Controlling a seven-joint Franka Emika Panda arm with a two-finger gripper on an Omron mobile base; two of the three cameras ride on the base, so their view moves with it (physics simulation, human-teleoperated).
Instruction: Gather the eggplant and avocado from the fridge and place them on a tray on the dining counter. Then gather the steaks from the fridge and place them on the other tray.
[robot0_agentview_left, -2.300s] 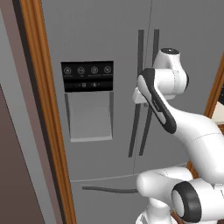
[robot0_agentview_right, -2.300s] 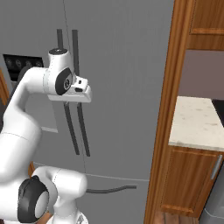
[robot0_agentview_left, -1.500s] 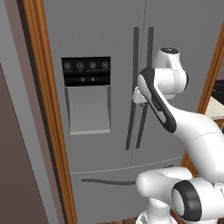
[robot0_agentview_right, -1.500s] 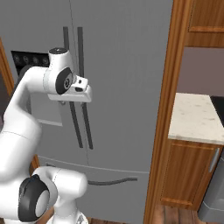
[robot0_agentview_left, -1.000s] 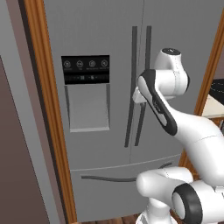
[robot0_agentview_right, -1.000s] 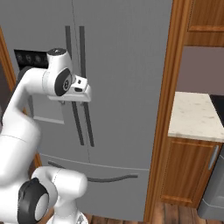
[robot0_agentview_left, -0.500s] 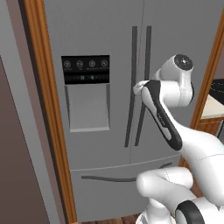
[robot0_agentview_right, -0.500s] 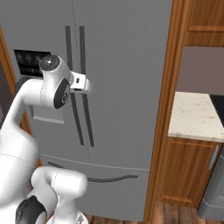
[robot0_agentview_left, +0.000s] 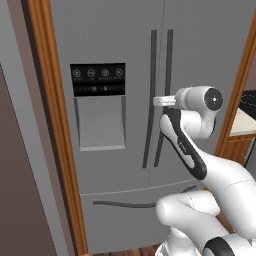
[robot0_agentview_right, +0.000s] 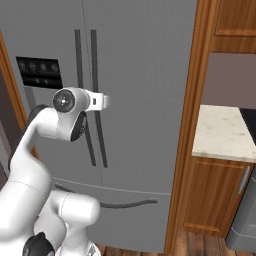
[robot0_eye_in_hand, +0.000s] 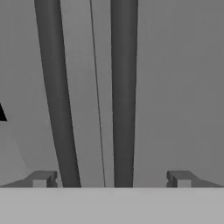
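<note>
Fridge (robot0_agentview_left: 120, 45) doors stand shut before us, so the avocado and steaks we cannot see. Its two dark vertical handles (robot0_eye_in_hand: 123, 92) run upright side by side at the door seam, straight ahead of our tool (robot0_eye_in_hand: 109, 178). Tool fingers (robot0_eye_in_hand: 41, 178) are spread wide, holding nothing, both bars lying between them, the right one nearer centre.
</note>
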